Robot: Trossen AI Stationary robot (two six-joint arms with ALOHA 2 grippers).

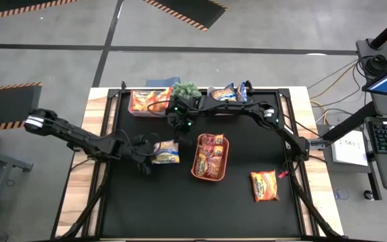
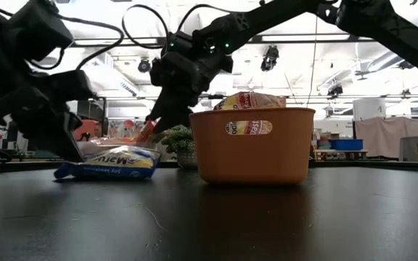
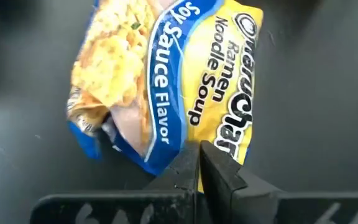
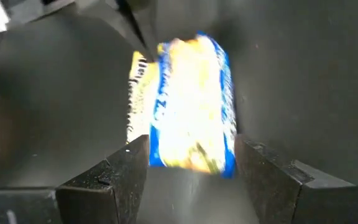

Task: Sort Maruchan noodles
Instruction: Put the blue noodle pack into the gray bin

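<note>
Left pincer (image 1: pixel 152 156) pinching the edge of the yellow-blue noodle packet (image 1: pixel 166 152) on the worktop (image 1: pixel 247 215) — right pincer (image 1: pixel 180 136) spread above it, orange tray (image 1: pixel 198 171) just beside.

I count one yellow-and-blue packet (image 1: pixel 166 153) on the mat, two more in the far right bin (image 1: pixel 230 92), one orange packet (image 1: pixel 264 185) lying alone, orange packets in the far left bin (image 1: pixel 142 101), and dark red packets in one orange tray (image 1: pixel 211 158).
</note>
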